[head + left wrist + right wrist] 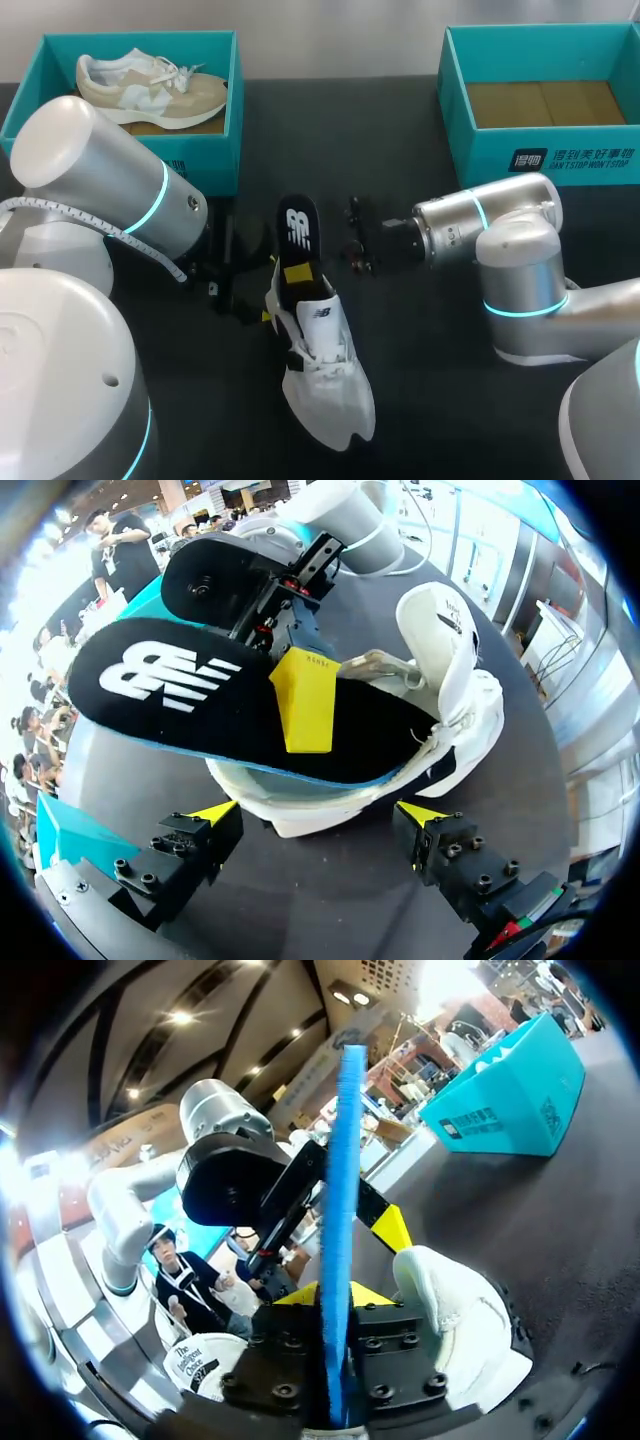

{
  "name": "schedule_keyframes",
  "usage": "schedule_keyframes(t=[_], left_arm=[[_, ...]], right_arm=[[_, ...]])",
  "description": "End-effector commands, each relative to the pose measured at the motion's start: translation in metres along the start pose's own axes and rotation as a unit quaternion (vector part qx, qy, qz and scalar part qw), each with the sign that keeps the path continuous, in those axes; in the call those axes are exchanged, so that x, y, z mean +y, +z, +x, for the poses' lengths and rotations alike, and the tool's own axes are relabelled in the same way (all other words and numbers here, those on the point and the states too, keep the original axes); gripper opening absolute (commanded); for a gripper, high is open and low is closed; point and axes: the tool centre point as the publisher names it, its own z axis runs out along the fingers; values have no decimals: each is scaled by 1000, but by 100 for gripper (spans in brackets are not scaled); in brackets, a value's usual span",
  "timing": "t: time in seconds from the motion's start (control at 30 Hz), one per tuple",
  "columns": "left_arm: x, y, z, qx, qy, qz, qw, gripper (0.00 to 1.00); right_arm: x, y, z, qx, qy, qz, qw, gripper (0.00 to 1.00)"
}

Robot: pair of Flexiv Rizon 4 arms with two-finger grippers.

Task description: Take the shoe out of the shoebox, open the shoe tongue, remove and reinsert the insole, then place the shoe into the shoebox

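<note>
My right tool point(297, 272) is closed on the black insole point(298, 228). One yellow-tipped finger presses on its upper face, and in the right wrist view the insole stands edge-on between the two fingers. The insole's fore end sits inside the white shoe point(325, 385), under the raised tongue, and its other end projects out past the heel. My left tool point(318, 813) is open, with both fingers on the same side of the shoe; I cannot confirm contact. The shoe rests on its sole on the dark counter point(430, 420), between my two arms. At the counter's far left stands a teal shoebox point(215, 150) holding a beige shoe point(150, 90). At its far right is a second teal shoebox point(480, 150), well apart from the white shoe.
</note>
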Motion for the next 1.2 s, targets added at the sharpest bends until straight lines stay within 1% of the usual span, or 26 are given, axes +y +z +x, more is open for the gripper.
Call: schedule_keyframes(t=[0.03,0.17,0.47,0.77,0.93,1.03,1.1,1.13,1.17,1.2], left_arm=[[0,-1,0,0,0,0,1000,100],[0,-1,0,0,0,0,1000,100],[0,-1,0,0,0,0,1000,100],[0,-1,0,0,0,0,1000,100],[0,-1,0,0,0,0,1000,100],[0,-1,0,0,0,0,1000,100],[0,-1,0,0,0,0,1000,100],[0,-1,0,0,0,0,1000,100],[0,-1,0,0,0,0,1000,100],[0,-1,0,0,0,0,1000,100]], right_arm=[[-2,3,2,-1,11,2,1000,0],[-6,6,1,4,22,13,1000,0],[-27,9,0,21,29,56,998,0],[-46,5,3,8,45,67,997,0],[-50,6,9,5,44,76,996,0],[-49,9,11,6,40,83,996,0],[-46,10,13,6,33,80,996,0],[-44,10,13,7,29,77,997,12],[-42,10,13,6,25,76,997,31],[-40,10,14,6,22,75,997,41]])
